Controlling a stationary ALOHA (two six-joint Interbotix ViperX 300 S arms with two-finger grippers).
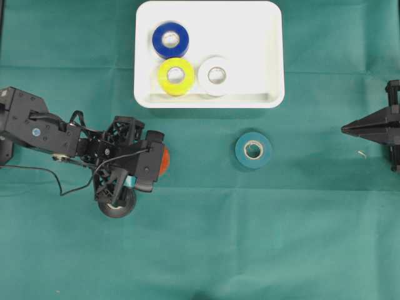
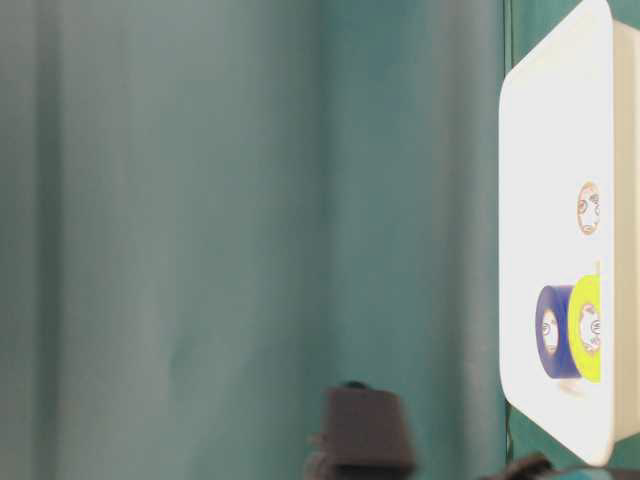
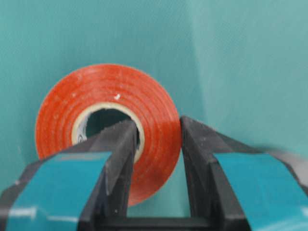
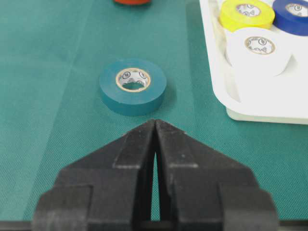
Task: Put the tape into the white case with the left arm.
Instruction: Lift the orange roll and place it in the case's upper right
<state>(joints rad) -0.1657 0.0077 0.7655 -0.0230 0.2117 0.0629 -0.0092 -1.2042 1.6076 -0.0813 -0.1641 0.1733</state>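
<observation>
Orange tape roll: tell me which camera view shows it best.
The left wrist view: the orange tape roll fills the frame, one jaw through its core, the other outside its rim. The overhead view shows only an orange sliver beside the left gripper. The right wrist view catches its edge. The table-level view misses it.

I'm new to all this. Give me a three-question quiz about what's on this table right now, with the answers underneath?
1. How many tape rolls lie inside the white case?
2. True or false: the left pincer is shut on the orange tape roll, one finger through its hole.
3. Which roll lies loose on the cloth outside the case? A) yellow B) teal C) white

Key
1. Three: the blue roll, the yellow roll and the white roll.
2. True.
3. B, the teal roll, in front of the shut right pincer.
</observation>
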